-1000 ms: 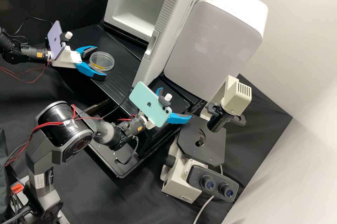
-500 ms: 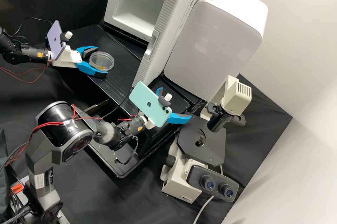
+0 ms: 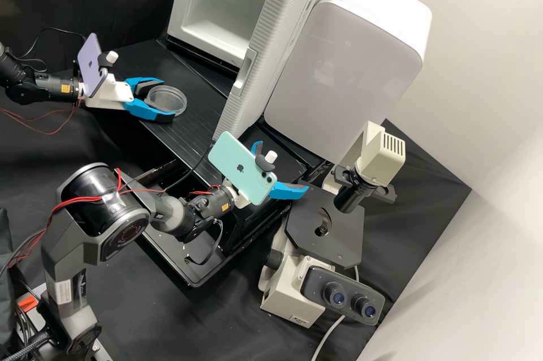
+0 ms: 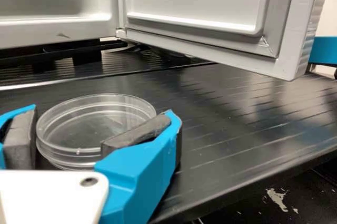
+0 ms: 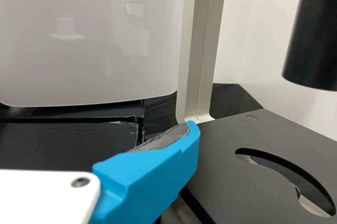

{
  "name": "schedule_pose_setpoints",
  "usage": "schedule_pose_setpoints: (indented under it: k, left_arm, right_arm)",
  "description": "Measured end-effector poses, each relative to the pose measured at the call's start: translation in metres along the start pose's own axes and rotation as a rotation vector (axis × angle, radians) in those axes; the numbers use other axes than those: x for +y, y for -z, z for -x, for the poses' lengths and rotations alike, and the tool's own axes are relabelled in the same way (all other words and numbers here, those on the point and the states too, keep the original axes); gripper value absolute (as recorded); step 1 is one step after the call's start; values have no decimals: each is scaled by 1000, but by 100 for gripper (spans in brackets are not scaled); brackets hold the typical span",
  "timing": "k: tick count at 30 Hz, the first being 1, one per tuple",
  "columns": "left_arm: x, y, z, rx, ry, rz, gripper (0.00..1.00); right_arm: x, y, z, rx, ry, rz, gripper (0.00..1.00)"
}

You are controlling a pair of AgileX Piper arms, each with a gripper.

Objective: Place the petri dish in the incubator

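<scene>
A clear petri dish (image 3: pixel 168 99) (image 4: pixel 95 124) rests on the black ribbed shelf (image 3: pixel 192 123) in front of the white incubator (image 3: pixel 220 4), whose door (image 3: pixel 266 50) stands open. My left gripper (image 3: pixel 164 101) (image 4: pixel 97 116) is shut on the dish, with a dark pad against its rim on either side. The incubator's open chamber (image 4: pixel 52 3) and door (image 4: pixel 210 19) lie just beyond the dish. My right gripper (image 3: pixel 283 174) hangs open and empty beside the microscope stage (image 3: pixel 325 225). One of its blue fingers (image 5: pixel 158 166) shows beside that stage (image 5: pixel 274 182).
A large white hooded unit (image 3: pixel 350 61) stands to the right of the incubator door. The microscope (image 3: pixel 317 287) with its eyepieces sits at the front right, and its black condenser (image 5: pixel 316 29) hangs above the stage. Black cloth covers the bench.
The left gripper has slid forward around the petri dish and its fingers have drawn in against the rim. The right arm has not moved.
</scene>
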Motion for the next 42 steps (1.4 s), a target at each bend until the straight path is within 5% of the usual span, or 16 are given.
schedule_pose_setpoints:
  k: [22, 34, 42]
  left_arm:
    - [0, 0, 0, -1, -2, 1, 0]
    - [10, 7, 13, 29, 1, 47, 0]
    - [27, 11, 24, 44, -33, 52, 0]
  right_arm:
    - [0, 0, 0, 0, 0, 0, 100]
    - [0, 0, 0, 0, 0, 0, 100]
    - [0, 0, 0, 0, 0, 0, 100]
